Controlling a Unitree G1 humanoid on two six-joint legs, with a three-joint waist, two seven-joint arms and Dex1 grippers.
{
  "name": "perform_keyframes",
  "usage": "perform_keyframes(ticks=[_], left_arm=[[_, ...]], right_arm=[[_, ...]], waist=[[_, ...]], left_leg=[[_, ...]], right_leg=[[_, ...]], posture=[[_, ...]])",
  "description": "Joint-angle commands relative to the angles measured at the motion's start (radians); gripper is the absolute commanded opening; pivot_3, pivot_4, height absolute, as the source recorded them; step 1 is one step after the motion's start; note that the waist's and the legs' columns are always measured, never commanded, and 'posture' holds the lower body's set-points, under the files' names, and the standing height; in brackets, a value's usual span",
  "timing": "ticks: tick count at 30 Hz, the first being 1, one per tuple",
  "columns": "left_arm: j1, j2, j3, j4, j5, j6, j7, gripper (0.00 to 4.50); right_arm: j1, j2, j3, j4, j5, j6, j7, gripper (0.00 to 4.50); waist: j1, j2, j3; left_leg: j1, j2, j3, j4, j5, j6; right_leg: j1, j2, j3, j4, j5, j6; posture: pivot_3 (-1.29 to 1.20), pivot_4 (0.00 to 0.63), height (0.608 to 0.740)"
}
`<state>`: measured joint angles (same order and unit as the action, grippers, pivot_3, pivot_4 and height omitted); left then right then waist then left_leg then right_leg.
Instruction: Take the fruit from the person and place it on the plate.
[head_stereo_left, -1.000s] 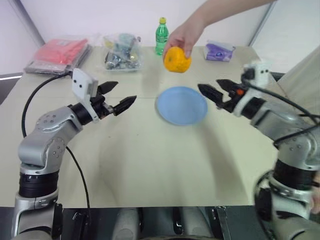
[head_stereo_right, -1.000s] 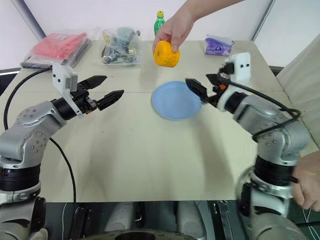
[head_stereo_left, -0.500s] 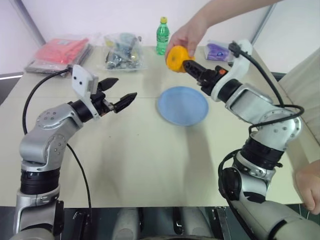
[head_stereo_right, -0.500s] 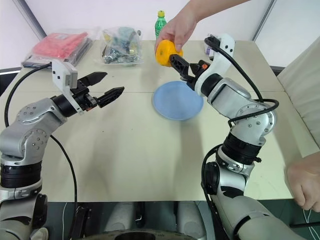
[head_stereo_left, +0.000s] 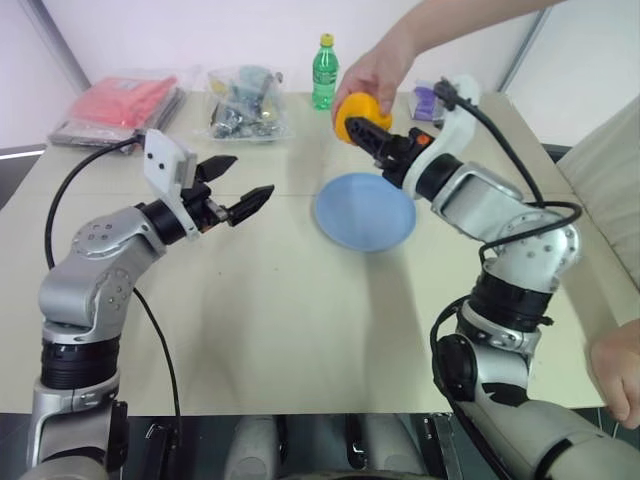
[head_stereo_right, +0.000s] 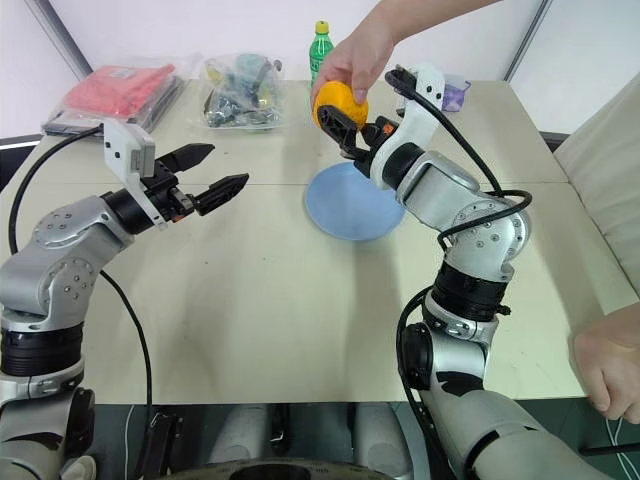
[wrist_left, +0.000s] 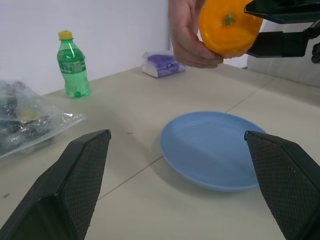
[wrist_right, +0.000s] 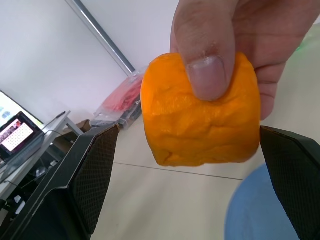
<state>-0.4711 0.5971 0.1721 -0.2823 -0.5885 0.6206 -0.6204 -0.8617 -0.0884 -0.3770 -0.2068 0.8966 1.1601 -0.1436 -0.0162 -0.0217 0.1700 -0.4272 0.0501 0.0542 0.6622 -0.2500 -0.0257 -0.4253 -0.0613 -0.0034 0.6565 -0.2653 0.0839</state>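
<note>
Round orange-yellow bumpy fruit is in the person's bare hand, above the beige table's far edge, just behind the flat light-blue round plate. Right black two-finger gripper is spread wide around the fruit, not clamped. Left gripper is wide, empty, near the table's left side. Risk: closing off-centre pinches the thumb or squirts the fruit out.

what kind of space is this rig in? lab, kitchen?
Likely a lab or test room, not a kitchen: a plain beige table against bare white walls, bagged items and a green bottle at the back, and a monitor on a side desk.
</note>
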Motion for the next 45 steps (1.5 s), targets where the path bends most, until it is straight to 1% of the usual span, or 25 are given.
perform_keyframes(ticks=[1,8,9,11,14,15,20,23,26,27,30,36,41,43,45], left_arm=[[0.0,0.013,0.02,-0.049,0.001,-0.007,0.01,4.5],[0.011,0.017,0.026,-0.067,-0.005,0.001,0.021,4.5],[0.011,0.017,0.026,-0.068,-0.005,0.001,0.022,4.5],[0.011,0.016,0.024,-0.069,-0.005,0.001,0.025,4.5],[0.012,0.013,0.023,-0.074,-0.005,0.002,0.03,4.5],[0.013,0.013,0.023,-0.074,-0.006,0.003,0.031,4.5],[0.023,0.018,0.028,-0.075,-0.008,0.004,0.033,4.5],[0.034,0.027,0.036,-0.074,-0.01,0.008,0.032,4.5],[0.06,0.044,0.051,-0.07,-0.013,0.01,0.023,4.5],[0.066,0.049,0.054,-0.069,-0.014,0.01,0.021,4.5],[0.073,0.055,0.056,-0.07,-0.017,0.011,0.021,4.5],[0.075,0.056,0.056,-0.079,-0.019,0.021,0.025,4.5],[0.074,0.05,0.049,-0.086,-0.019,0.026,0.028,4.5],[0.069,0.046,0.047,-0.083,-0.019,0.026,0.03,4.5],[0.067,0.044,0.045,-0.082,-0.019,0.026,0.03,4.5]], right_arm=[[-0.042,-0.009,0.035,0.035,-0.038,-0.086,0.041,4.47],[-0.061,-0.033,0.085,0.105,-0.1,-0.173,0.102,4.47],[-0.063,-0.033,0.088,0.11,-0.105,-0.179,0.107,4.24],[-0.065,-0.032,0.092,0.115,-0.108,-0.188,0.113,3.55],[-0.064,-0.028,0.1,0.113,-0.108,-0.195,0.118,2.13],[-0.063,-0.027,0.1,0.112,-0.107,-0.196,0.117,2.07],[-0.051,-0.039,0.113,0.106,-0.113,-0.18,0.119,2.07],[0.001,-0.082,0.168,0.087,-0.158,-0.167,0.146,2.07],[0.111,-0.17,0.312,0.063,-0.267,-0.176,0.205,2.07],[0.141,-0.182,0.341,0.065,-0.291,-0.188,0.22,2.07],[0.185,-0.18,0.367,0.075,-0.331,-0.226,0.246,2.07],[0.254,-0.201,0.461,0.176,-0.519,-0.38,0.285,2.07],[0.272,-0.209,0.49,0.203,-0.591,-0.407,0.322,2.07],[0.277,-0.204,0.48,0.198,-0.598,-0.407,0.334,3.15],[0.277,-0.203,0.466,0.184,-0.595,-0.401,0.35,4.07]], waist=[[-0.001,0.0,0.0],[0.0,0.0,0.0],[0.0,0.0,0.0],[0.0,0.0,0.0],[-0.001,0.0,0.0],[0.0,0.0,0.0],[-0.001,0.0,0.0],[0.0,0.0,0.0],[0.002,0.0,0.0],[0.001,0.0,0.0],[0.0,0.0,0.0],[-0.001,0.001,0.0],[0.001,0.001,0.001],[0.001,0.001,0.0],[0.001,0.001,0.0]], left_leg=[[0.0,0.0,0.0,0.0,0.0,0.0],[0.0,0.0,0.0,0.0,0.0,0.0],[0.0,0.0,0.0,0.0,0.0,0.0],[0.0,0.0,0.0,0.0,0.0,0.0],[0.0,0.0,0.0,0.0,0.0,0.0],[0.0,0.0,0.0,0.0,0.0,0.0],[0.0,0.0,0.0,0.0,0.0,0.0],[0.0,0.0,0.0,-0.001,0.0,0.0],[0.0,0.0,0.0,-0.001,0.0,0.0],[0.0,0.0,0.0,-0.001,0.0,0.0],[-0.001,0.0,0.001,-0.002,0.0,0.0],[-0.001,0.0,0.0,-0.002,0.0,0.0],[-0.001,0.0,0.001,-0.002,0.0,0.0],[-0.001,0.0,0.001,-0.002,0.0,0.0],[-0.001,0.0,0.0,-0.002,0.0,0.0]], right_leg=[[0.0,0.0,0.0,0.0,0.0,0.0],[0.0,0.0,0.0,0.0,0.0,0.0],[0.0,0.0,0.0,0.0,0.0,0.0],[0.0,0.0,0.0,0.0,0.0,0.0],[0.0,0.0,0.0,0.0,0.0,0.0],[0.0,0.0,0.0,0.0,0.0,0.0],[0.0,0.0,0.0,0.0,0.0,0.0],[0.0,0.0,0.0,-0.001,0.0,0.0],[0.0,0.0,0.0,-0.002,0.0,0.0],[0.0,-0.001,0.0,-0.002,0.0,0.0],[-0.001,0.0,0.0,-0.003,0.0,0.0],[-0.001,0.0,0.0,-0.003,0.0,0.0],[-0.001,0.0,0.0,-0.003,0.0,0.0],[-0.001,0.0,0.0,-0.003,0.0,0.0],[-0.001,0.0,0.0,-0.003,0.0,0.0]], posture=[[0.0,0.15,0.731],[0.0,0.15,0.731],[0.0,0.15,0.731],[0.0,0.15,0.731],[0.0,0.15,0.731],[0.0,0.15,0.731],[0.0,0.15,0.731],[0.0,0.15,0.731],[0.0,0.15,0.731],[0.0,0.15,0.731],[0.0,0.15,0.731],[0.0,0.15,0.731],[0.0,0.15,0.731],[0.0,0.15,0.731],[0.0,0.15,0.731]])
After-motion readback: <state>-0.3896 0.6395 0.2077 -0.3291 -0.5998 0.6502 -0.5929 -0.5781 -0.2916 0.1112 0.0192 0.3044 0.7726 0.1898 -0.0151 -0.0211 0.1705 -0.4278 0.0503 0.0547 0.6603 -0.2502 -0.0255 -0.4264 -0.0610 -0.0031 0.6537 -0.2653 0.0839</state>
